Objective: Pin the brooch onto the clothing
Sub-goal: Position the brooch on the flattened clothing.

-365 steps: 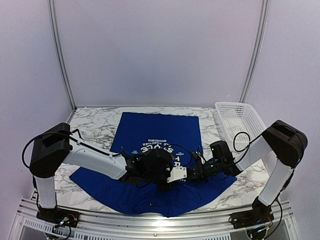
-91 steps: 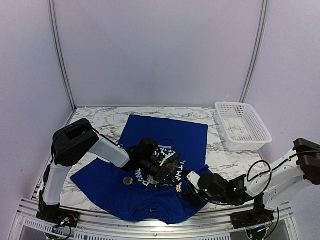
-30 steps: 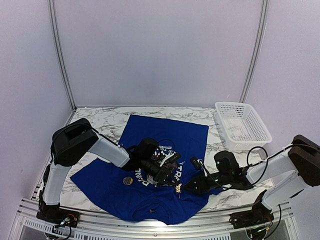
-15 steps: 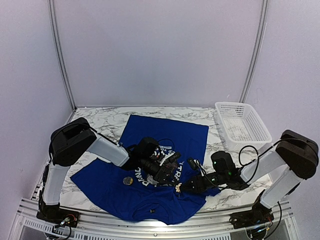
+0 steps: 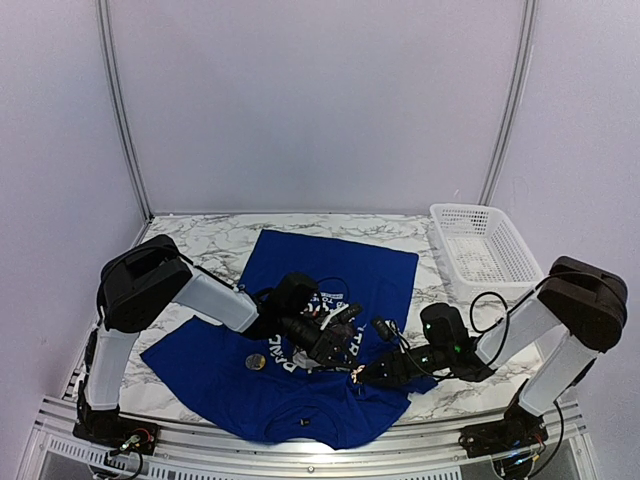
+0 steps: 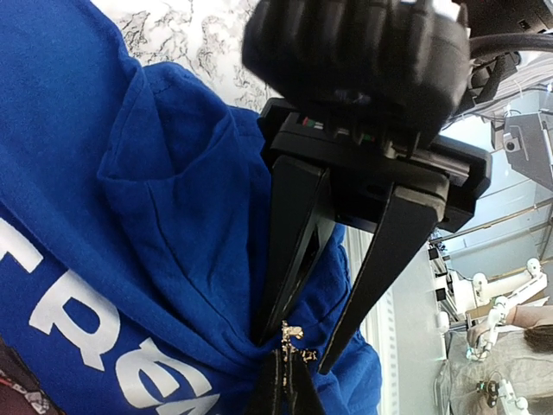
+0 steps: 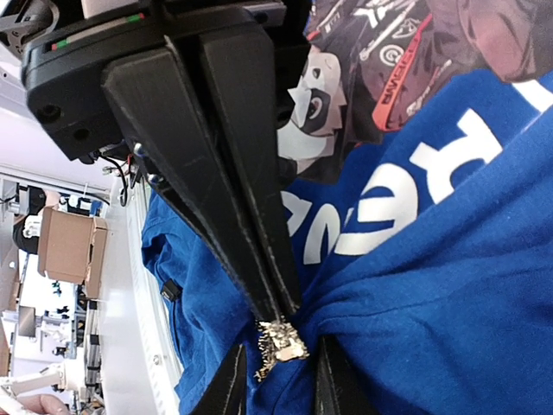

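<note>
The clothing (image 5: 330, 262), a royal-blue T-shirt with a panda print and white lettering, lies rumpled on the marble table. The brooch (image 5: 355, 375), small and gold, sits on a bunched fold of the shirt near its front right. My left gripper (image 5: 349, 366) is shut on the brooch (image 6: 290, 341); its tips (image 7: 278, 309) meet right at the brooch (image 7: 282, 340) in the right wrist view. My right gripper (image 5: 364, 378) faces it from the right. Its fingers (image 6: 385, 259) stand open, straddling the brooch, with a gap on each side.
A white slatted basket (image 5: 487, 252) stands at the back right. A small round gold disc (image 5: 256, 361) lies on the shirt's left part. A small black tag (image 5: 303, 421) shows inside the shirt's neckline. The metal rail (image 5: 300, 452) runs along the near edge.
The right gripper has slid left until its fingers straddle the brooch, and they have drawn closer together. The left gripper has held still, shut.
</note>
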